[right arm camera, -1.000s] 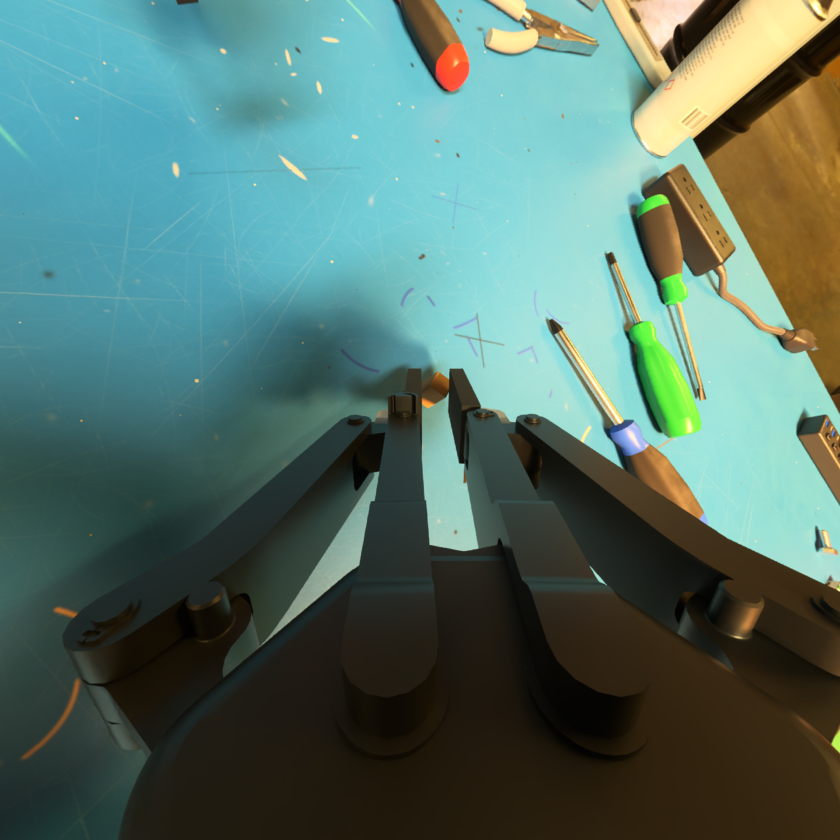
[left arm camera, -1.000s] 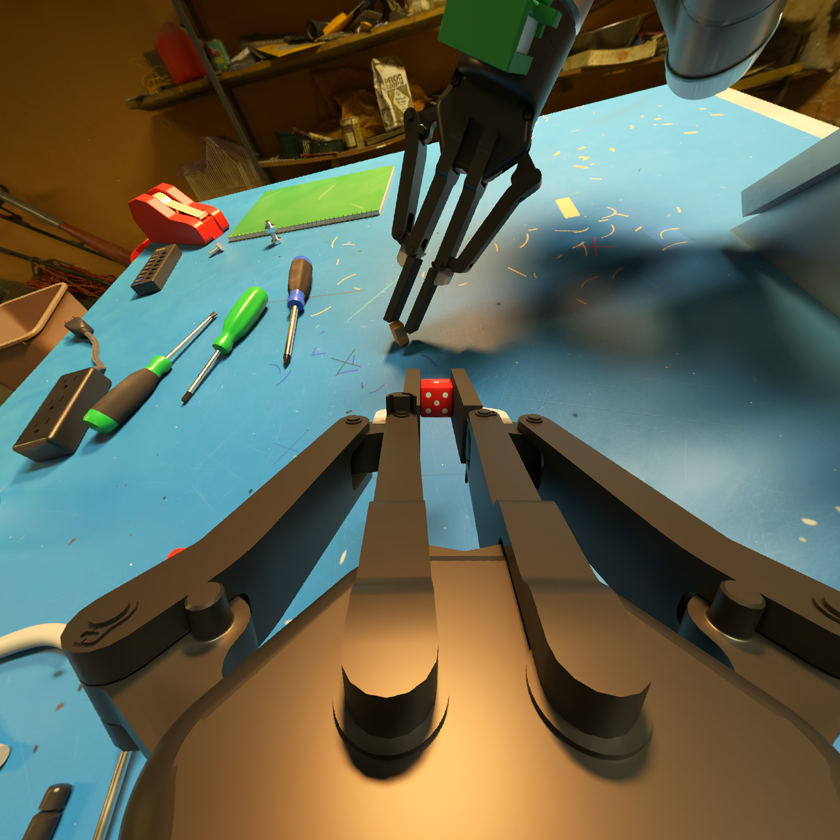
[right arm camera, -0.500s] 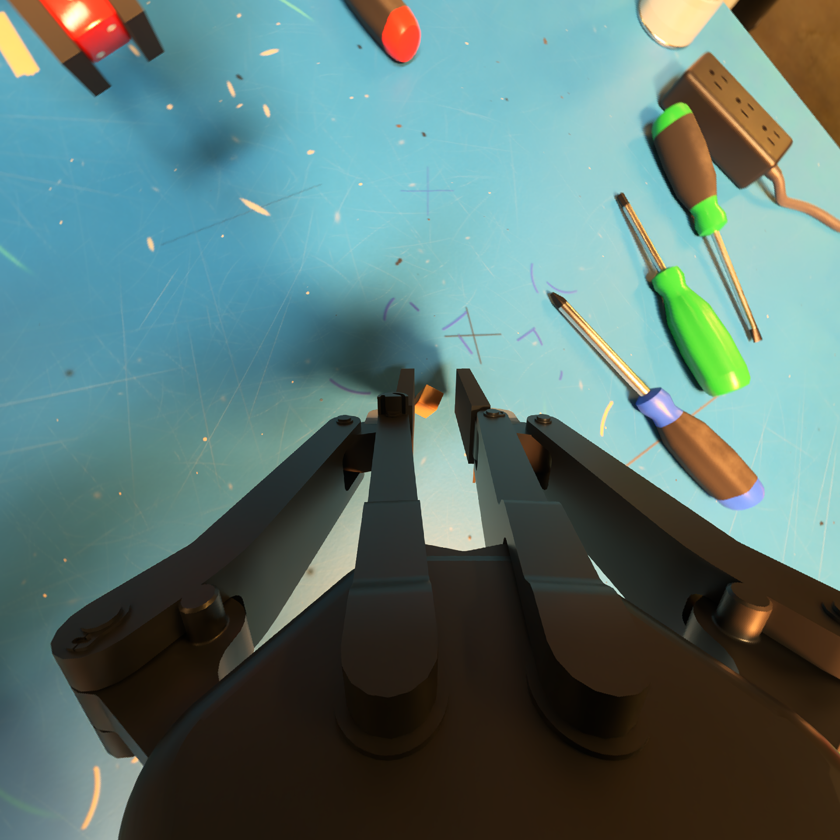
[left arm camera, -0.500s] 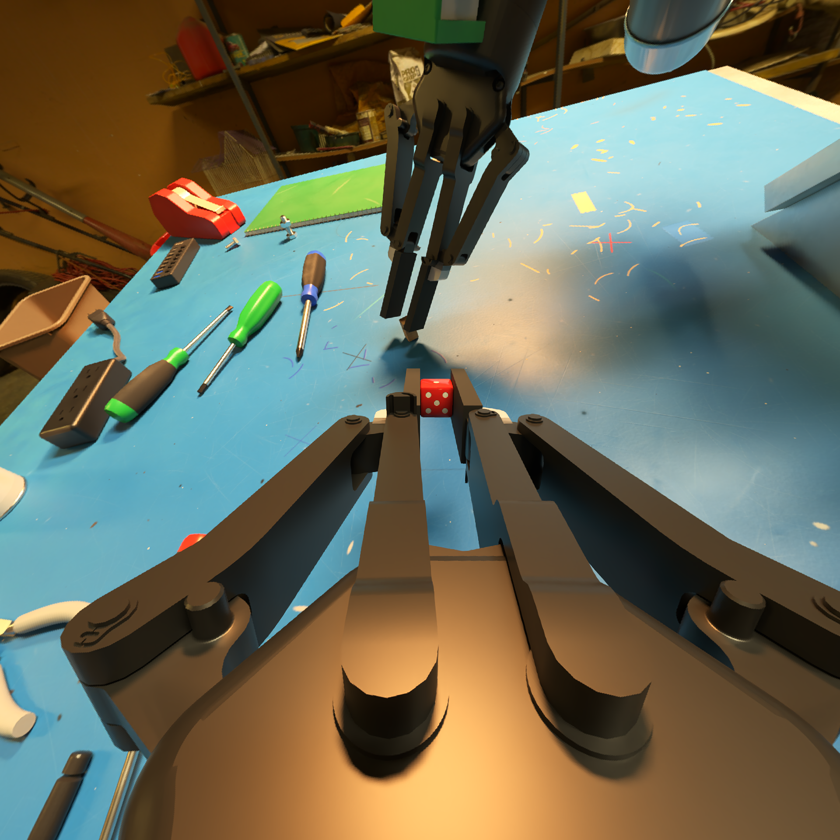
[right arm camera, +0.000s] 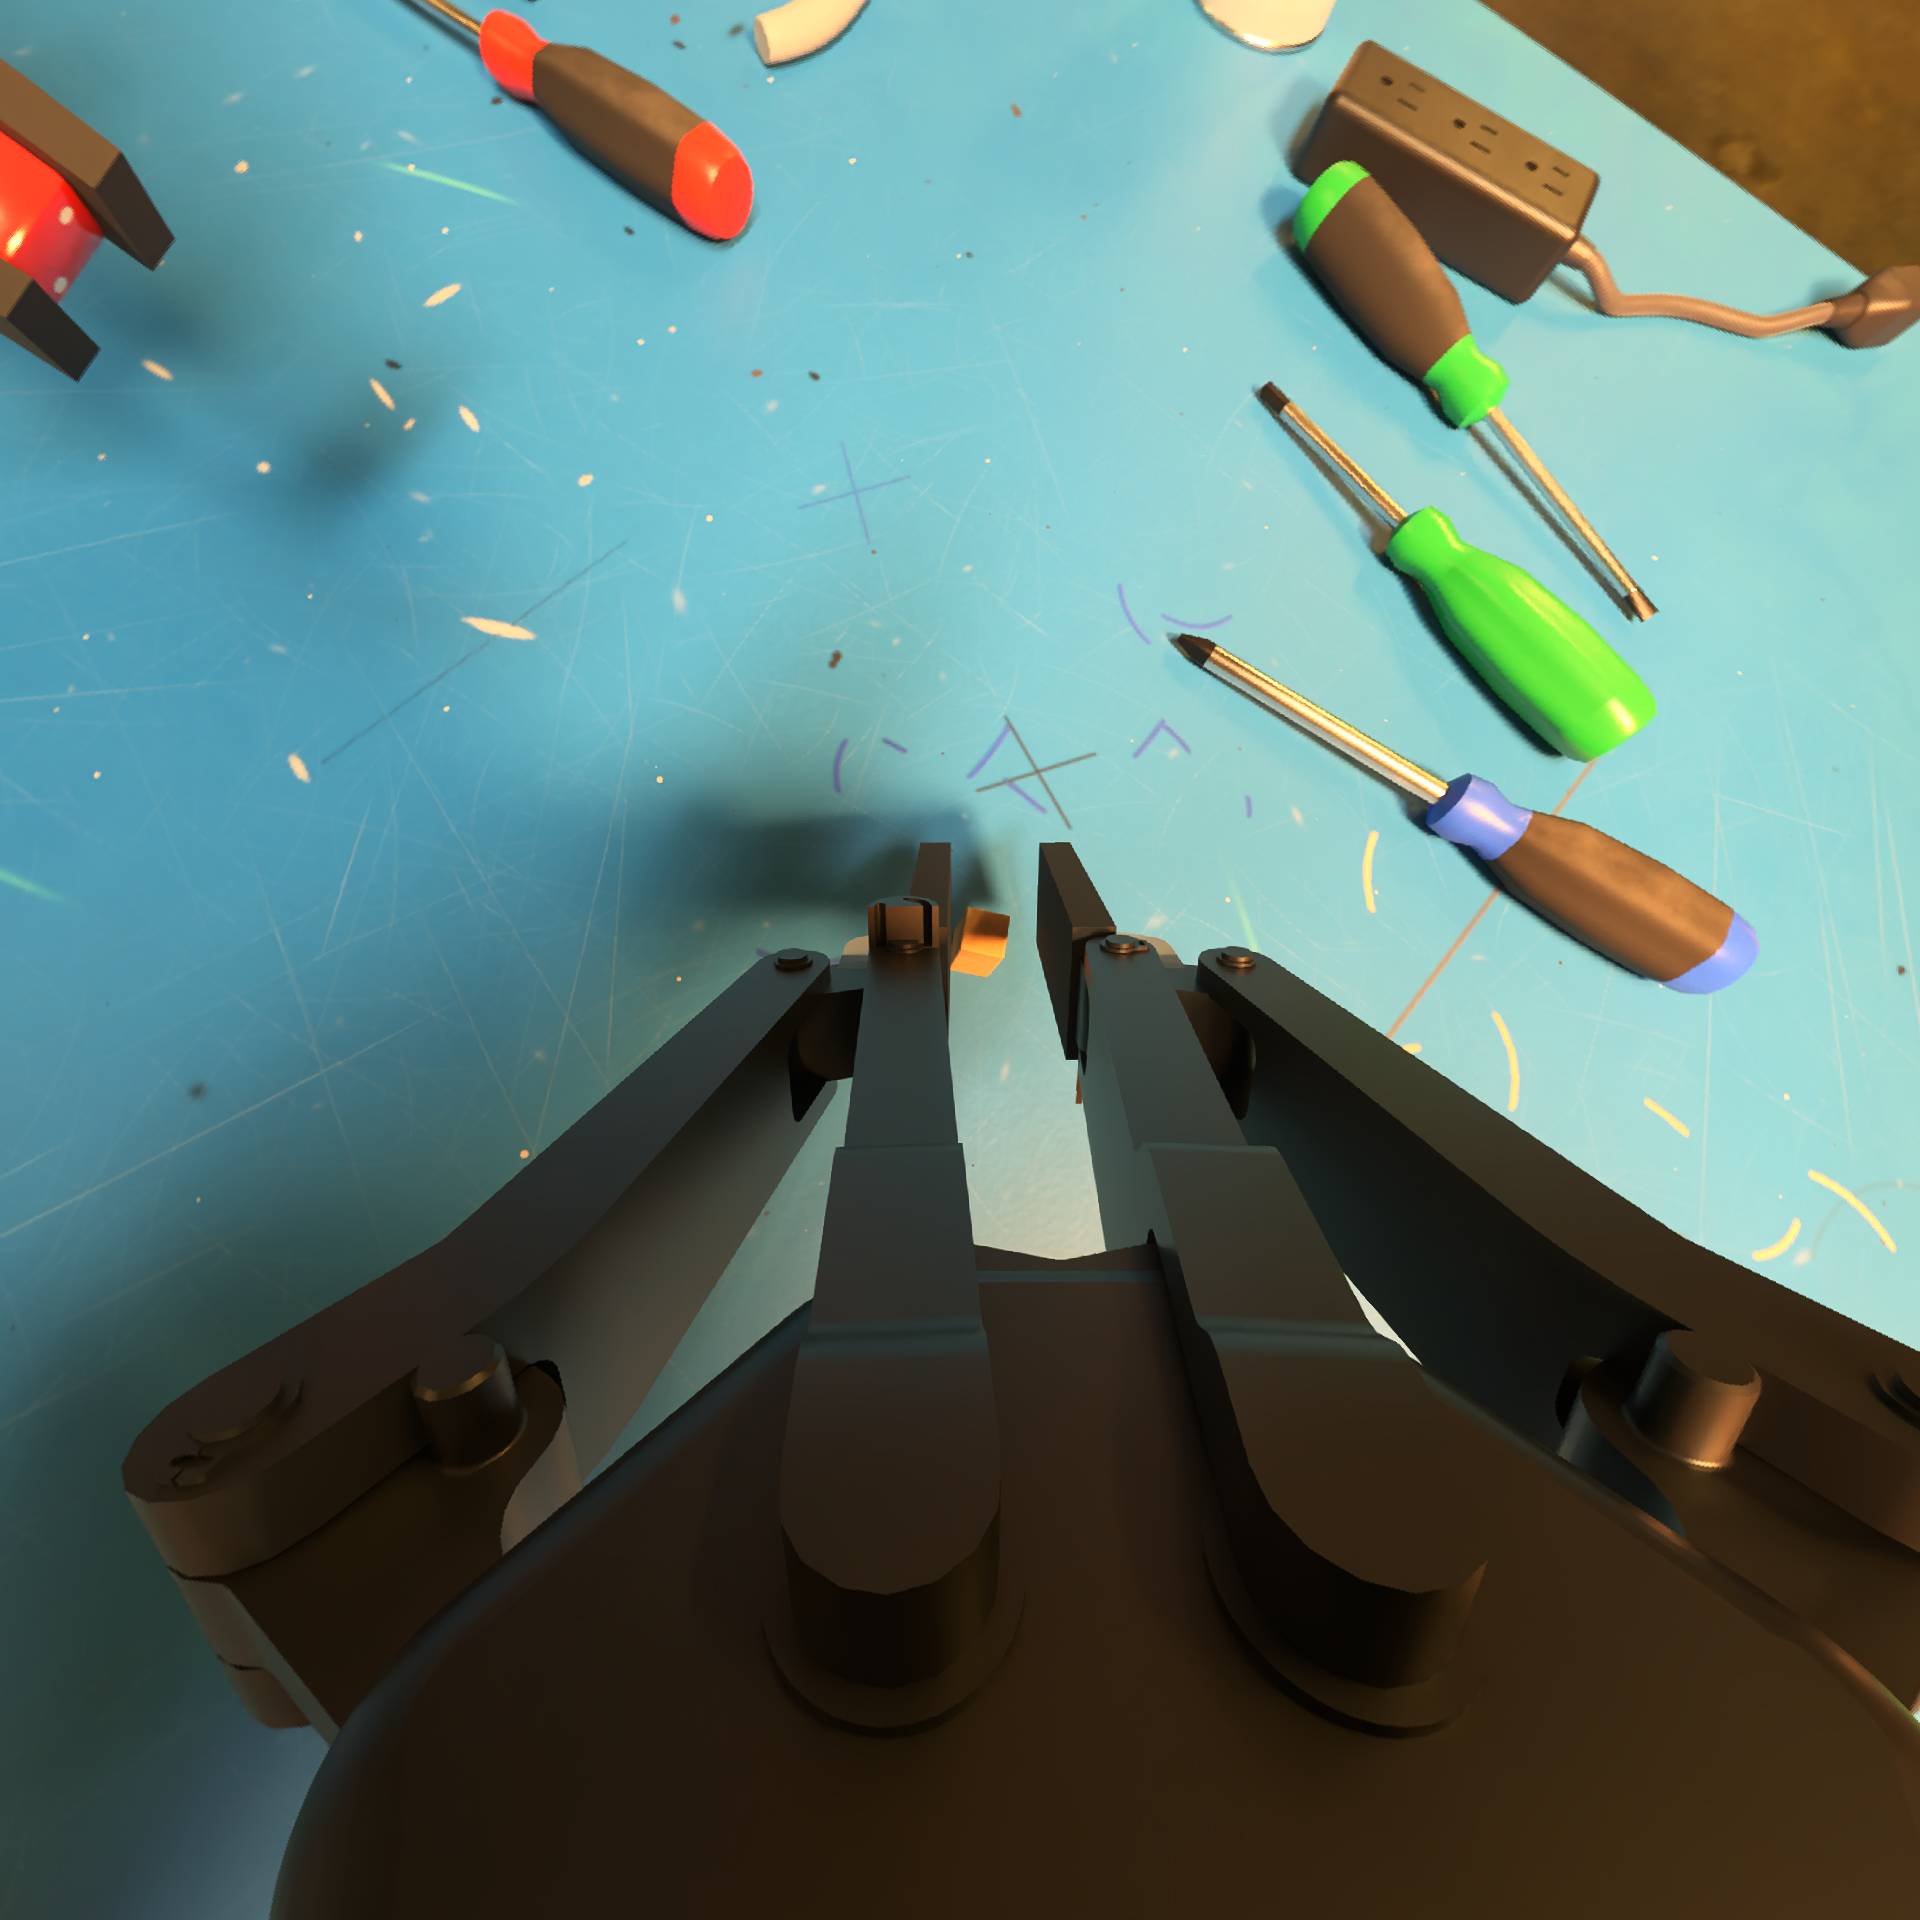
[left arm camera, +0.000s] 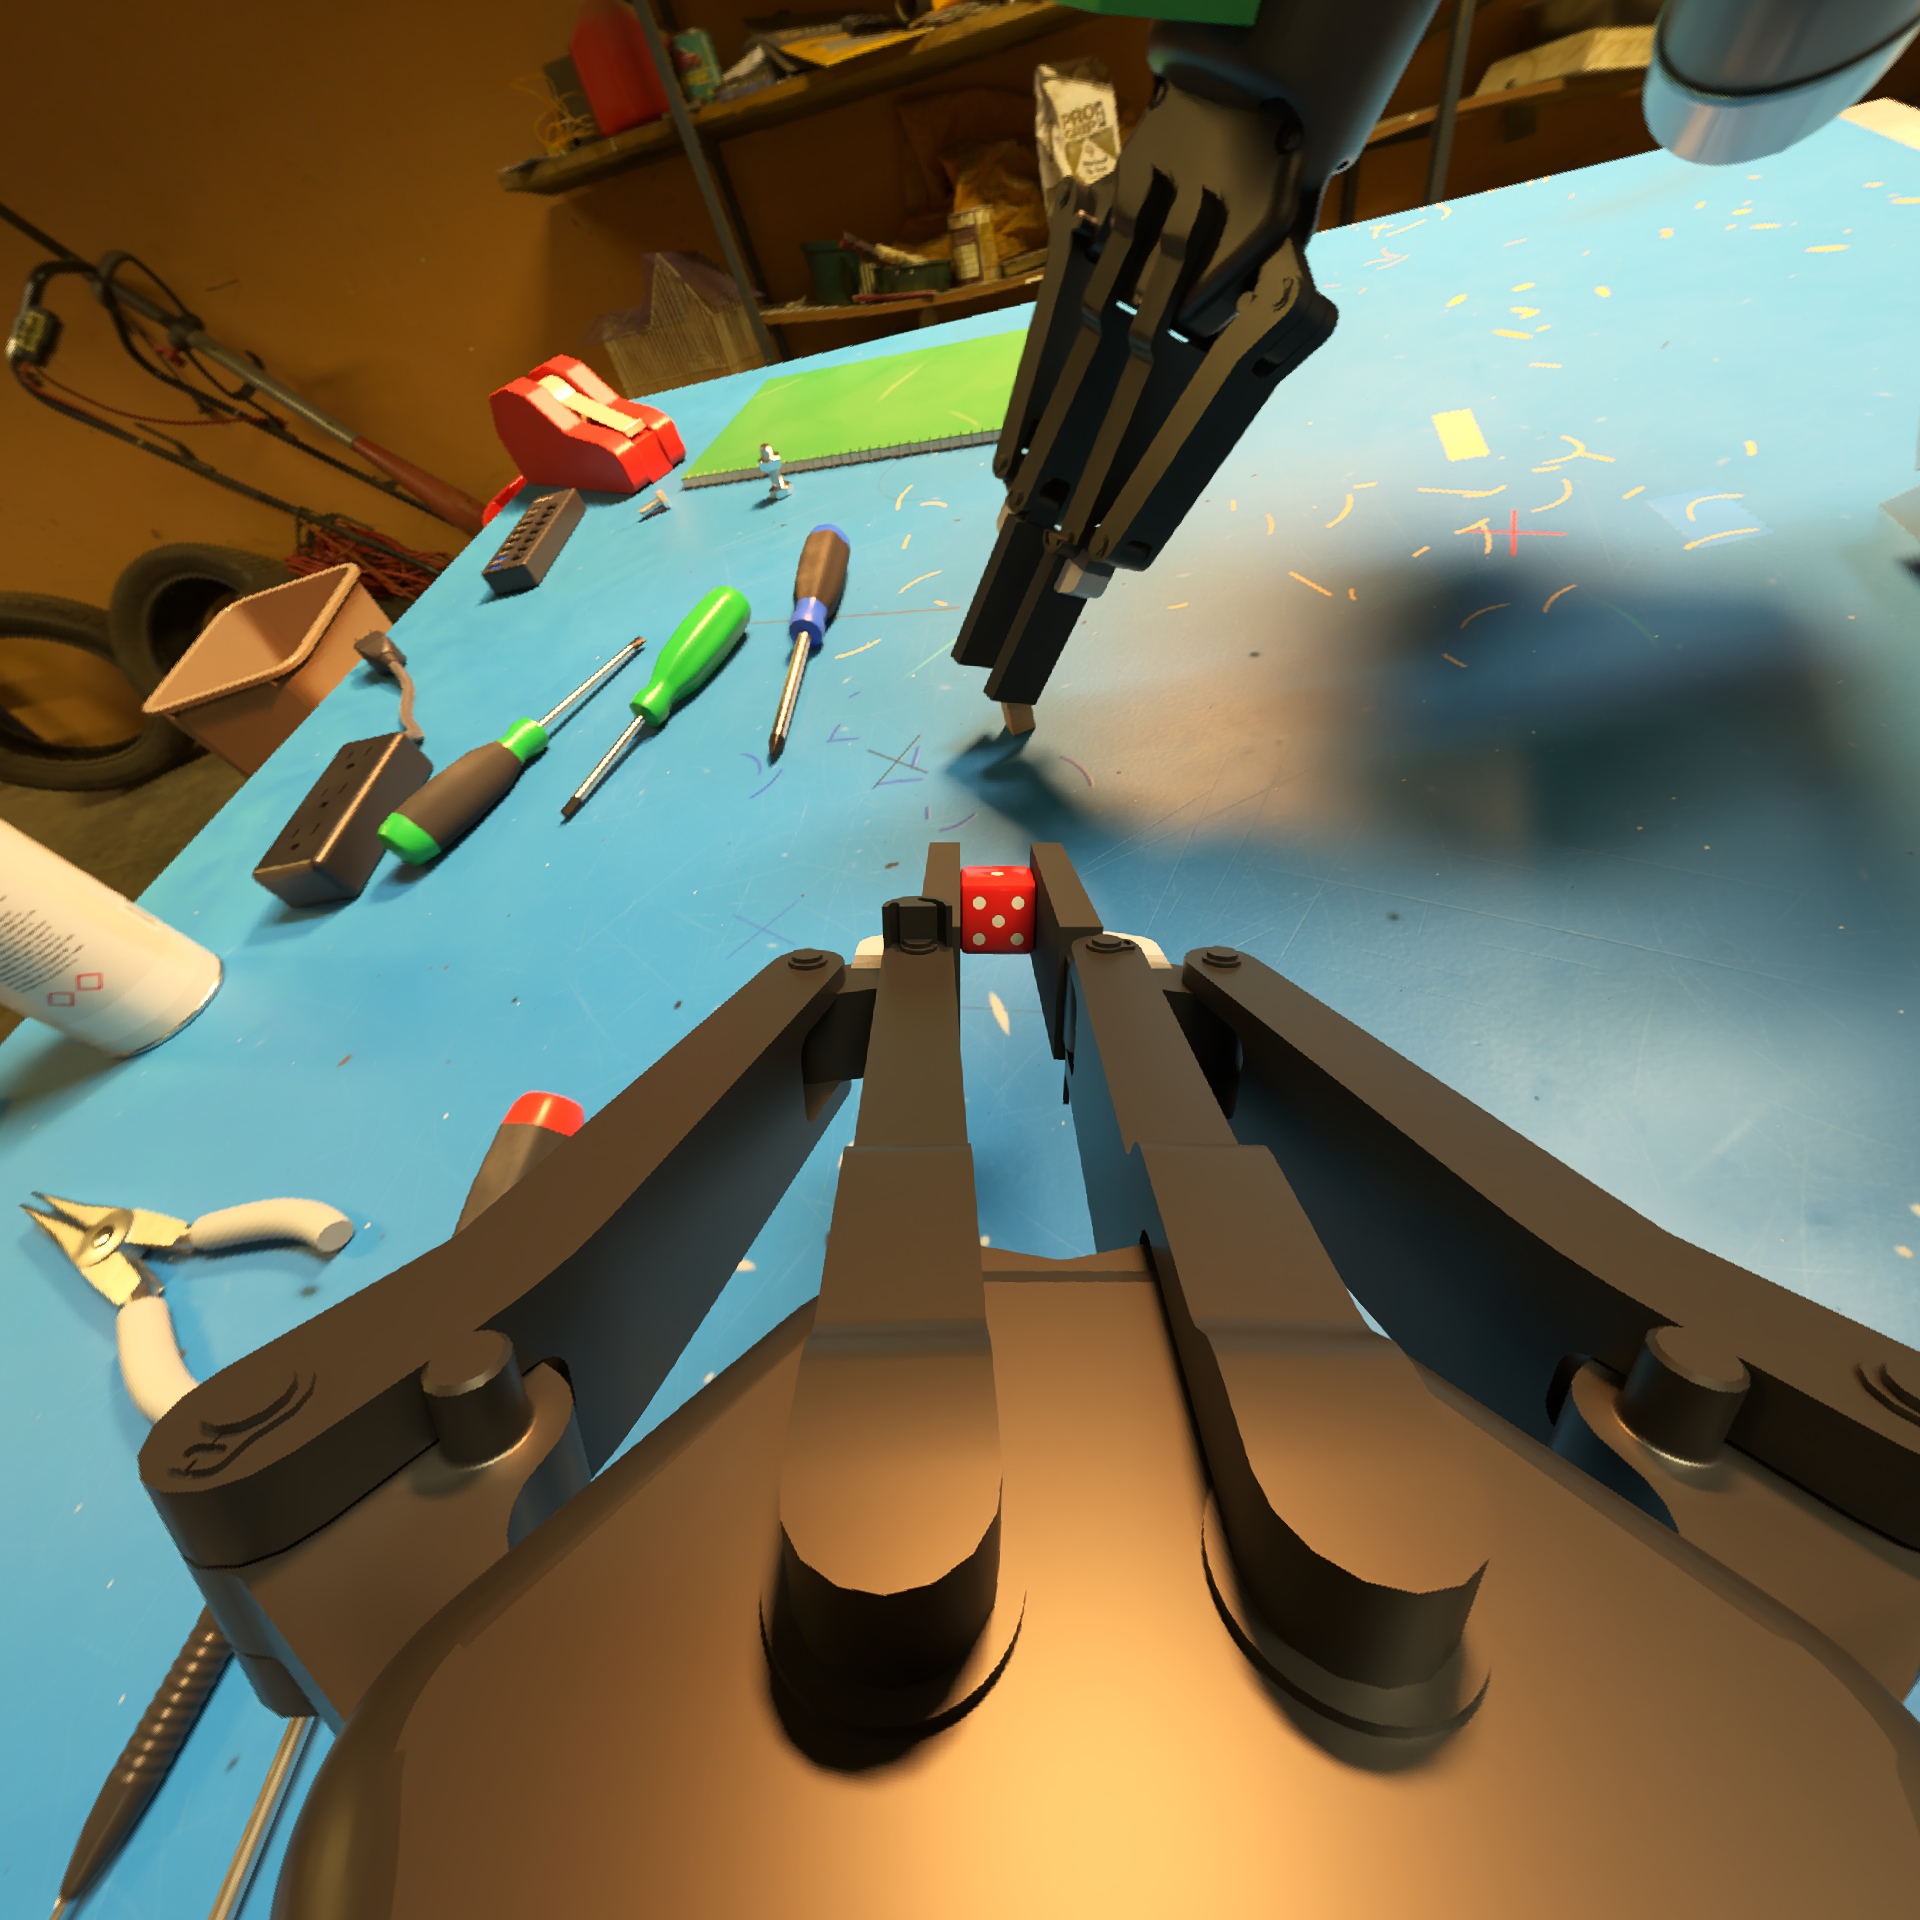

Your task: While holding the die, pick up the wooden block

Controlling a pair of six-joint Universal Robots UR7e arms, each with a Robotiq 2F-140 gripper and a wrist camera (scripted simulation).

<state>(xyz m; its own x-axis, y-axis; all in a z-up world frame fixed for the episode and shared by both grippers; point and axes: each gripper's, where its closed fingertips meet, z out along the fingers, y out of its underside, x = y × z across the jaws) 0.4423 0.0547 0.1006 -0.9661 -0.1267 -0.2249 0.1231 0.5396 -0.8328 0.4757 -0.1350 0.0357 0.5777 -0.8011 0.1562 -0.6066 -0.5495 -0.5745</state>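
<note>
My left gripper (left arm camera: 997, 862) is shut on a red die (left arm camera: 997, 912) with white dots and holds it above the blue table (left arm camera: 1507, 987). The die also shows at the top left of the right wrist view (right arm camera: 42, 237). My right gripper (right arm camera: 992, 862) has its jaws close together around a small wooden block (right arm camera: 982, 940) that lies against the left finger. In the left wrist view the right gripper (left arm camera: 1013, 681) points down ahead of the die. The block (left arm camera: 1018, 717) sticks out below its tips, just above its shadow.
Left of the right gripper lie a blue-collared screwdriver (left arm camera: 805, 623) and two green screwdrivers (left arm camera: 675, 665), then a black power strip (left arm camera: 343, 821). A red-tipped screwdriver (right arm camera: 634, 130), pliers (left arm camera: 135, 1278), a white bottle (left arm camera: 94, 966), a red tape dispenser (left arm camera: 577, 426) and a green notebook (left arm camera: 873, 416) are nearby.
The right gripper has come down a little over the block, which now sits farther in between its fingers. Its jaws stand slightly wider than a second ago. The left gripper has pulled back, still holding the die.
</note>
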